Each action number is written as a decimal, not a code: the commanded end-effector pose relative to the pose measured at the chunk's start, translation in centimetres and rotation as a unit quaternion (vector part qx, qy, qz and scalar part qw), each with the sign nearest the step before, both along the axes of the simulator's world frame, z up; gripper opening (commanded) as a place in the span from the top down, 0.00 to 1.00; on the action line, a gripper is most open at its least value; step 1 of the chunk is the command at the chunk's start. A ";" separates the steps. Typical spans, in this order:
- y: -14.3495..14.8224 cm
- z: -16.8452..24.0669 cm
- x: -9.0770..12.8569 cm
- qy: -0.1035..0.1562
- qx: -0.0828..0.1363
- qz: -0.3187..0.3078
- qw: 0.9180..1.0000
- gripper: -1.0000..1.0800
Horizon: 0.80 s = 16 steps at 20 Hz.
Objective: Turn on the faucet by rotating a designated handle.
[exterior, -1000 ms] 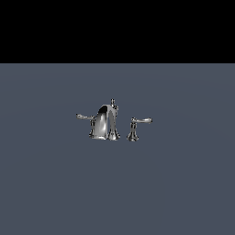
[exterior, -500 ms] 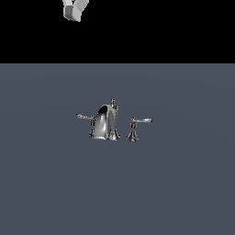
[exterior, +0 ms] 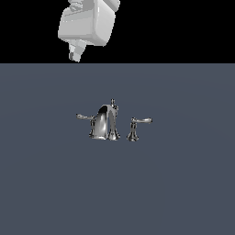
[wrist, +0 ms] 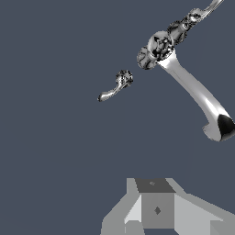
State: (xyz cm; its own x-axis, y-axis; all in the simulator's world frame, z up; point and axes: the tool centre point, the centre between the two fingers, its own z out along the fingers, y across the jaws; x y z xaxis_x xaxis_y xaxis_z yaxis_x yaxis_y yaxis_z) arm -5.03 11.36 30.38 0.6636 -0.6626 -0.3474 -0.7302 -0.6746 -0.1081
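Plain dark slate-grey worktop (exterior: 55,183) under a black backdrop (exterior: 183,27).

The flat matte worktop fills the lower part of the exterior view, uniform in colour with no markings or seams visible, and its far edge meets the black backdrop in one straight horizontal line. In the wrist view the same grey surface (wrist: 55,137) lies behind everything.

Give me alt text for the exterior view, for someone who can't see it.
A small shiny chrome faucet with an arched spout stands on a flat grey-blue surface, one slim lever handle sticking out toward the exterior view's left and a matching lever on its own pedestal to the right. High above, the white robot arm enters from the top edge, touching nothing.
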 end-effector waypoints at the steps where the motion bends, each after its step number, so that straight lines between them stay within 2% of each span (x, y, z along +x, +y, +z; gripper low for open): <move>1: 0.5 -2.0 1.2 0.015 -0.008 -0.040 0.999 1.00; 4: 1.0 -4.5 2.4 0.031 -0.022 -0.087 0.995 1.00; 8: 1.5 -7.7 4.0 0.046 -0.045 -0.149 0.987 1.00; 12: 1.8 -10.8 5.4 0.055 -0.071 -0.209 0.974 1.00; 16: 1.9 -13.7 6.8 0.056 -0.100 -0.268 0.957 1.00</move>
